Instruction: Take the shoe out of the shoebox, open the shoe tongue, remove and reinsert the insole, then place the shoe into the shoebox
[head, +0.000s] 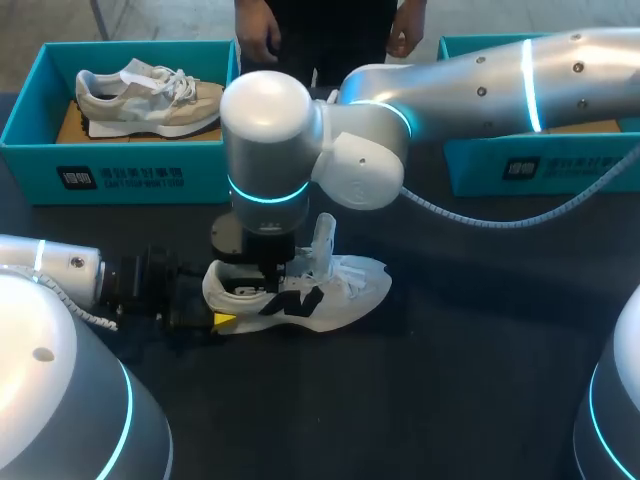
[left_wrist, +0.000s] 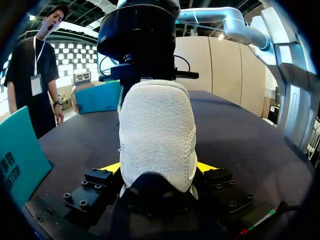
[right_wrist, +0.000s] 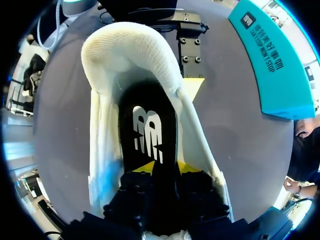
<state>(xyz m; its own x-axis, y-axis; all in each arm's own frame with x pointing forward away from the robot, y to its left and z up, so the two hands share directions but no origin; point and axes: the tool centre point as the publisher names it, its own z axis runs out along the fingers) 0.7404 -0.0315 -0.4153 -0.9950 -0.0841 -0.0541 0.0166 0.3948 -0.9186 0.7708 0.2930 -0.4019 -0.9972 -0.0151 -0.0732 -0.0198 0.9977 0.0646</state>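
Black insole (right_wrist: 150, 131) inside shoe (right_wrist: 134, 50), right-wrist and head

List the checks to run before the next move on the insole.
1. Shoe resting on the table: ok.
2. Left gripper clamps the shoe's heel from both sides: ok.
3. Tongue pulled up, opening clear: ok.
4. Right gripper inside the shoe, over the insole: ok.
5. Right gripper's hold on the insole: cannot tell.
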